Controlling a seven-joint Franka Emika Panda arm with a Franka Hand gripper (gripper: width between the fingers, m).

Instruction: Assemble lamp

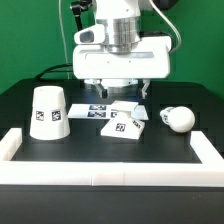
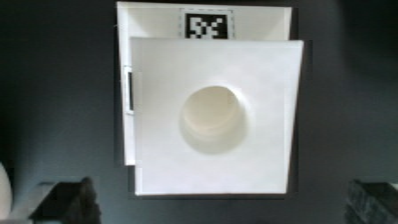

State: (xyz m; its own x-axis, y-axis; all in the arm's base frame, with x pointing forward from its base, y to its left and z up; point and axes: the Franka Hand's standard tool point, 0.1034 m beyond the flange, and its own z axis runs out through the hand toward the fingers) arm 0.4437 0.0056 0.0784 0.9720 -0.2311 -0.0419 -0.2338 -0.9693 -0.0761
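Note:
The lamp's flat square base (image 1: 124, 124) lies on the black table near the middle, with a tag on its side. In the wrist view the base (image 2: 214, 80) fills the centre of the picture, an oval socket hole in its middle. My gripper (image 1: 119, 90) hangs a little above and behind the base, open and empty. Its dark fingertips (image 2: 68, 200) show wide apart at the picture's edge, and the gripper's midpoint (image 2: 222, 203) lies just off the base's near edge. The tapered shade (image 1: 48, 112) stands at the exterior view's left. The rounded bulb (image 1: 178, 118) lies at its right.
The marker board (image 1: 97, 109) lies flat just behind the base; the tag in the wrist view is on the base's own side. A white raised border (image 1: 110, 172) runs along the table's front and sides. A green wall stands behind.

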